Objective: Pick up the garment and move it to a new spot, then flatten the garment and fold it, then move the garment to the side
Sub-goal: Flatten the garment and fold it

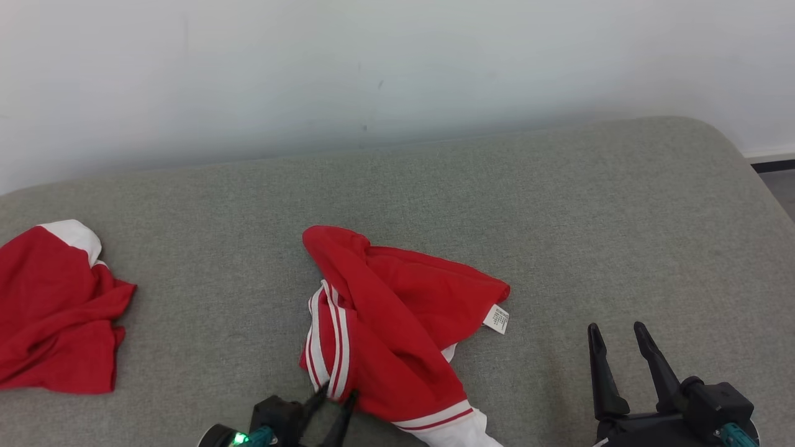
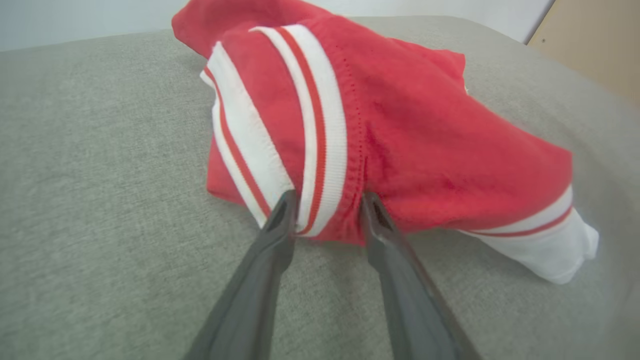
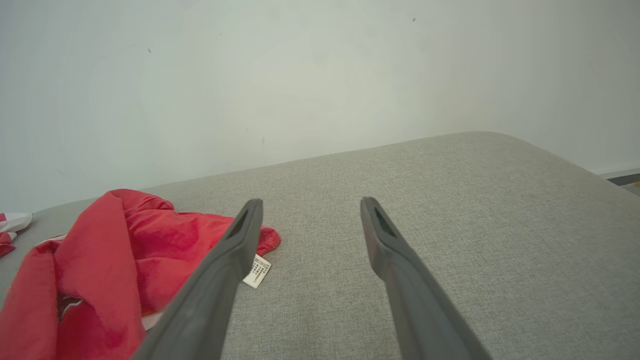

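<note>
Facing a grey upholstered surface (image 1: 559, 205) running back to a pale wall (image 1: 372, 62). Seeing the red garment (image 1: 404, 298) lying crumpled at the near middle of that surface, bunched into a loose heap, with a white-and-red striped band (image 1: 332, 338) running down its left edge and a white cuff (image 1: 463, 428) trailing off at its near right end. Noting a small white label (image 1: 497, 318) sticking out at the heap's right tip and resting on the grey fabric.

Holding the left gripper (image 1: 338, 392) low at the garment's near left corner, pointing away toward the wall, fingers standing apart and not pinching. Straddling, in the left wrist view, the near end of the striped band: one fingertip (image 2: 282, 210) touching the white stripe on the left, the other touching the red cloth just to the right, with a folded stretch of hem sitting between them. Leaving the heap lying on the surface.

Holding the right gripper (image 1: 616, 326) near and well to the right of the garment, fingers spread wide above bare grey fabric, clear of the cloth and carrying nothing. Seeing, in the right wrist view, the label lying just beside its left finger.

Seeing a second red garment (image 1: 49, 310) with a white patch lying crumpled at the left edge of the surface, well apart from the first.
</note>
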### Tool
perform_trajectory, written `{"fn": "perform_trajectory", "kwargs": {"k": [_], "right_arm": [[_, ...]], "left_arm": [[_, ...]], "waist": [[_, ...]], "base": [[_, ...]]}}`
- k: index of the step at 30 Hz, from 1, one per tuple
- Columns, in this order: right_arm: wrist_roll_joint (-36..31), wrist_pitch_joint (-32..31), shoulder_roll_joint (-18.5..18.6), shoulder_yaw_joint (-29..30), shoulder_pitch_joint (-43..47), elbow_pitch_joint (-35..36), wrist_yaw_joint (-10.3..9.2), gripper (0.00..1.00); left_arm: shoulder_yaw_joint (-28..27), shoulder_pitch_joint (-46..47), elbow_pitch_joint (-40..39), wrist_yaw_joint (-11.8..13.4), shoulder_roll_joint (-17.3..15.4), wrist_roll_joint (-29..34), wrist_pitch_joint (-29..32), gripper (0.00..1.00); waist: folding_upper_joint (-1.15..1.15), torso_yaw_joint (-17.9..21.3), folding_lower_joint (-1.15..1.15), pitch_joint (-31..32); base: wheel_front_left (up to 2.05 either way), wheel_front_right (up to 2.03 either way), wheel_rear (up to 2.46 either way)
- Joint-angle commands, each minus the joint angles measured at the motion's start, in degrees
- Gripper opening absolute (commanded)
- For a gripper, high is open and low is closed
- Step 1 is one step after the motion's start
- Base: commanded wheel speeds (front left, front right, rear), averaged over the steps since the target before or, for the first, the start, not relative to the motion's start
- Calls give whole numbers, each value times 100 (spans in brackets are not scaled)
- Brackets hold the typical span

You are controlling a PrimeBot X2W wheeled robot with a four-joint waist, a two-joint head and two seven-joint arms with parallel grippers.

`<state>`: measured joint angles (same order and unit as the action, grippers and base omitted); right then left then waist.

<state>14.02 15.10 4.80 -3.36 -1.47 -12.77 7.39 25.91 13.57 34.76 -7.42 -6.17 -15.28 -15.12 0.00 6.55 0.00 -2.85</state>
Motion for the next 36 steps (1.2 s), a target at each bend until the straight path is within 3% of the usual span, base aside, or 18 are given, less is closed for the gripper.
{"fn": "perform_trajectory", "kwargs": {"k": [1, 5, 10, 20, 26, 27, 28, 29, 30, 34, 36], "right_arm": [[12, 9, 15, 1, -58, 10, 20, 100], [-11, 9, -4, 49, -37, 14, 20, 100], [-8, 9, -36, 127, 50, 8, 20, 100], [19, 8, -98, 113, 157, -13, 20, 100], [23, 8, -92, 93, 166, -31, 20, 100], [23, 9, -86, 88, 171, -37, 20, 100], [23, 9, -86, 88, 171, -37, 20, 100], [21, 8, -80, 91, 178, -42, 20, 100], [17, 8, -76, 97, 182, -43, 20, 100], [-16, 8, -65, 121, 203, -36, 20, 100], [-17, 8, -55, 114, 196, -38, 20, 100]], "left_arm": [[81, 85, 64, -1, 3, -55, -5, 0], [94, 222, 53, 3, -39, -155, -5, 0], [-347, 222, -345, 48, -286, -177, -5, 0], [-1312, -292, -1206, 419, -1171, -247, -5, 0], [-1567, -732, -1139, 562, -1292, -468, 47, 0], [-1558, -770, -1124, 576, -1264, -472, 44, 22], [-1558, -770, -1124, 576, -1264, -472, 44, 22], [-1545, -791, -1120, 587, -1234, -463, 36, 52], [-1559, -807, -1138, 606, -1199, -486, 26, 100], [-1661, -739, -1365, 692, -1114, -433, -6, 100], [-1832, -720, -1849, 777, -1028, -279, -7, 100]], "waist": [[0, 13, 0, -20], [0, -19, 0, -13], [0, -149, 0, 58], [0, -426, 0, 203], [0, -442, 0, 227], [0, -443, 0, 237], [0, -443, 0, 237], [0, -449, 0, 252], [0, -456, 0, 261], [0, -519, 0, 317], [0, -568, 0, 349]], "base": [[0, 0, 0], [0, 0, 0], [0, 0, 0], [0, 0, 0], [0, 0, 0], [0, 0, 0], [0, 0, 0], [0, 0, 0], [0, 0, 0], [0, 0, 0], [0, 0, 0]]}}
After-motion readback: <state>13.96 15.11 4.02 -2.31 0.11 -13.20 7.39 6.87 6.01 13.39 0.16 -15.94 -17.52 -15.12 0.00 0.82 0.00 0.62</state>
